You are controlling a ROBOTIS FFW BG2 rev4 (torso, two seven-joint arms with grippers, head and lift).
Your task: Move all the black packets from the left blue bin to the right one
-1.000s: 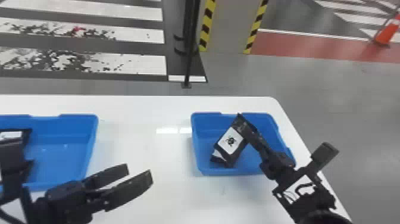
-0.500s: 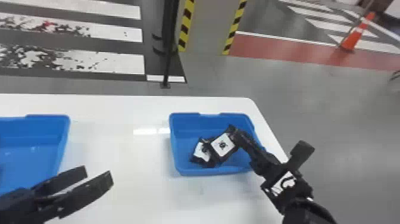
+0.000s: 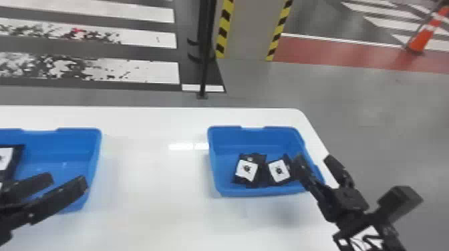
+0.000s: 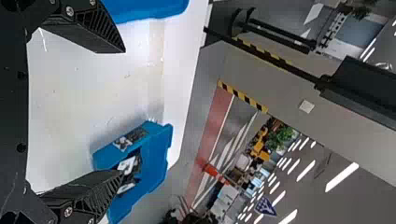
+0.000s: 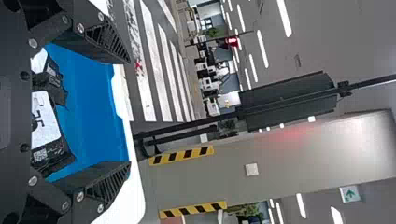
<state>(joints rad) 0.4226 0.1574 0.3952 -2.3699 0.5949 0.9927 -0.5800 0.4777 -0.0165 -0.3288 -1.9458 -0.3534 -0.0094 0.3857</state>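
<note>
In the head view my left gripper (image 3: 67, 180) is open over the left blue bin (image 3: 78, 131), right of a black packet (image 3: 17, 159) at that bin's left. My right gripper (image 3: 313, 158) stands open at the right side of the right blue bin (image 3: 218, 194). Two black packets with white labels lie there, one (image 3: 247, 169) near the middle and another (image 3: 279, 171) close to a right fingertip. The left wrist view has my open left gripper (image 4: 122, 111) and the right bin (image 4: 154, 154) beyond. In the right wrist view, nothing is between the open right gripper's (image 5: 129, 113) fingertips; a packet (image 5: 45, 126) lies below them.
White table (image 3: 157, 187) surface lies between the two bins, and its right edge runs close beside the right bin. Past the table stand a dark post (image 3: 204, 53) and a striped pillar (image 3: 249, 30), with an orange cone (image 3: 424, 36) farther right.
The right gripper has opened and drawn back right from the packet it held, which now lies in the right bin. My left gripper has shifted left over its bin; the head view has shifted only a little.
</note>
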